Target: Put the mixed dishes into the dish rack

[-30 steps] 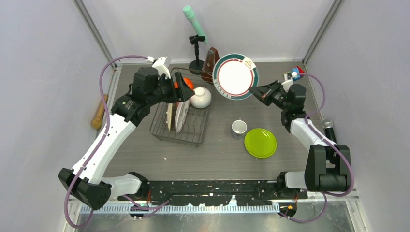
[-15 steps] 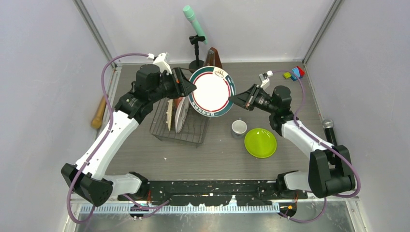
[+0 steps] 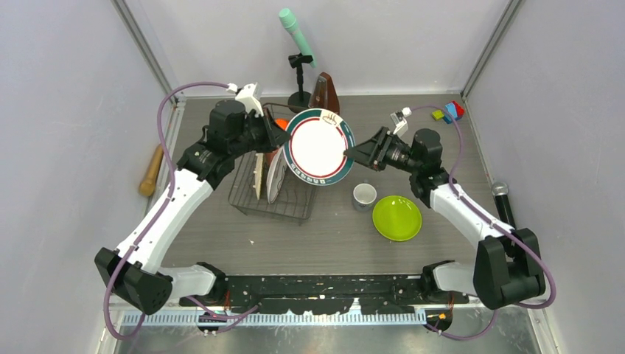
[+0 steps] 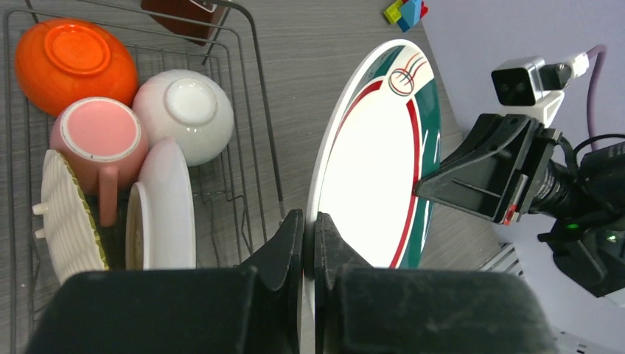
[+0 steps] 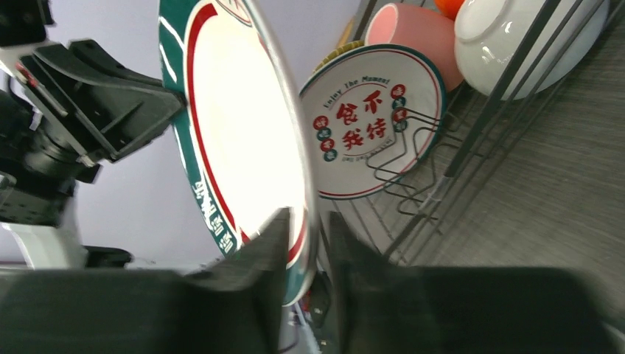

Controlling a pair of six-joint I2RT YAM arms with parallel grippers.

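Top view, table centre as the dial. The left arm rises from its base at 7 o'clock and bends inward over the dish rack (image 3: 295, 214). The right arm rises from 5 o'clock and reaches in toward 12. Both meet at one held plate (image 3: 318, 146), a white plate with red-green marks. It is lifted face up at 12 o'clock, above the rack's right side and clear of the table.

The left gripper (image 3: 284, 136) is clamped on the plate's rim at its 9 o'clock edge. In the left wrist view the fingers (image 4: 291, 243) pinch that rim. The right gripper (image 3: 350, 153) straddles the rim at the 3 o'clock edge. Whether it presses the rim cannot be told.

Counts:
- Arms: two.
- Dish rack: one, at 9 to 10 o'clock.
- Marked white plates: two, one held and one racked plate (image 5: 372, 122) upright between prongs.
- Tan woven plate (image 4: 66, 214): one, upright just beside the racked plate.
- Lime-green plate (image 3: 396, 217): one, flat on the table at 4 o'clock.
- Orange bowl (image 4: 74, 63): one, upturned in the rack.
- White bowl (image 4: 184, 114): one, upturned in the rack.
- Pink mug (image 4: 99, 140): one, upturned in the rack.
- Small white cup (image 3: 364, 195): one, on the table at 10 o'clock of the lime-green plate
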